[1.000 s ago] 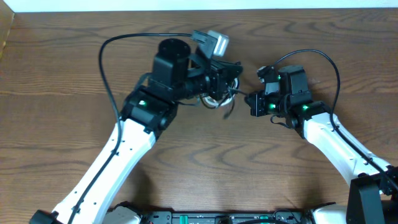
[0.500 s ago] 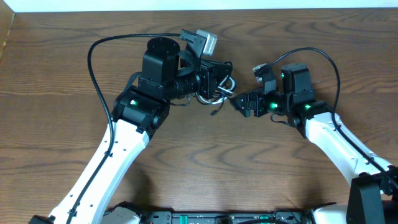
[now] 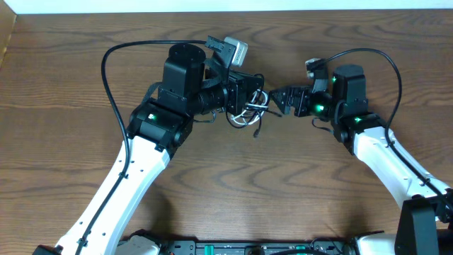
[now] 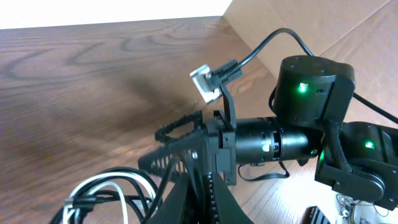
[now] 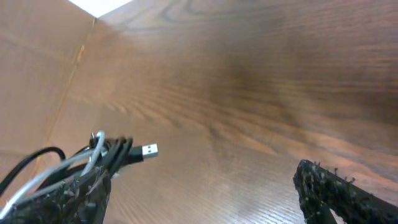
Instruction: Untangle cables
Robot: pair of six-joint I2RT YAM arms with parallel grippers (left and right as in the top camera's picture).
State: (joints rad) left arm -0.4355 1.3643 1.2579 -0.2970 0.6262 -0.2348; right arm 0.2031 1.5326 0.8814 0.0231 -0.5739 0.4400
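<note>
A dark brown, wood-grained table (image 3: 283, 191) — glossy — with a cardboard wall (image 5: 37, 81) standing along one edge.

The left arm (image 3: 134, 177) and right arm (image 3: 386, 161) have white links, black joint housings and small green lamps (image 3: 151, 117). A thick black wire (image 3: 112, 78) loops off each wrist. The right gripper (image 3: 278, 101) has black, toothed jaws.

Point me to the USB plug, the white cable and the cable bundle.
USB plug (image 5: 148, 150): right wrist view, on its metal tip.
white cable (image 4: 93, 185): left wrist view, top of its loop.
cable bundle (image 3: 248, 112): overhead view, middle of the coil.
</note>
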